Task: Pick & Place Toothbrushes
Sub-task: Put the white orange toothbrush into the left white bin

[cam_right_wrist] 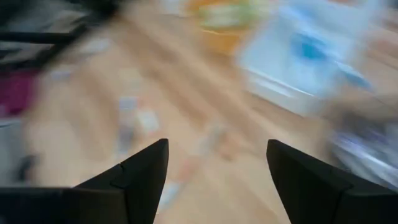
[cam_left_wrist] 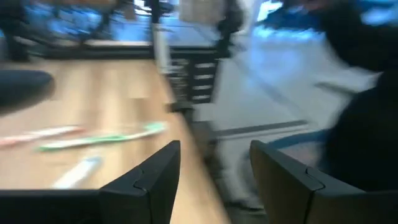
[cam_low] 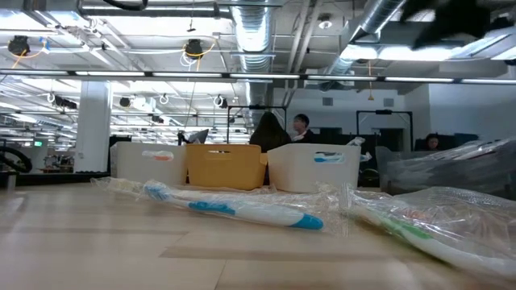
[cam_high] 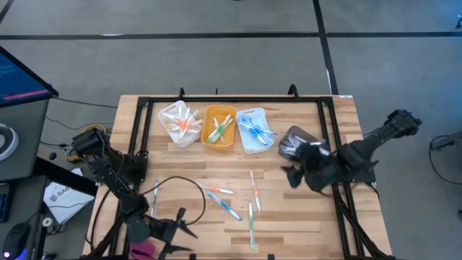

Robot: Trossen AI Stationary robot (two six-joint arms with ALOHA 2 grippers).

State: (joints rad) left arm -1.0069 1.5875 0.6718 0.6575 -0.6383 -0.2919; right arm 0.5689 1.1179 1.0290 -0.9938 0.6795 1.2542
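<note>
Several wrapped toothbrushes lie flat and loose on the wooden table, among them a blue one (cam_high: 225, 206), a green one (cam_high: 252, 224) and an orange-pink one (cam_high: 254, 189). Three bins stand in a row at the far side: a white bin (cam_high: 179, 123) with orange-pink brushes, an orange bin (cam_high: 219, 128) with green ones, and a white bin (cam_high: 254, 130) with blue ones. My left gripper (cam_high: 189, 230) stands open near the table's near left corner, nothing between its fingers (cam_left_wrist: 214, 146). My right gripper (cam_high: 292, 175) hangs open above the table's right part, holding nothing (cam_right_wrist: 217, 143).
A dark grey see-through plastic bag (cam_high: 292, 142) lies to the right of the bins. A black frame (cam_high: 216, 101) runs around the table's edges. A black cable (cam_high: 180, 191) loops over the table's left part. People sit in the room beyond the table (cam_low: 300, 125).
</note>
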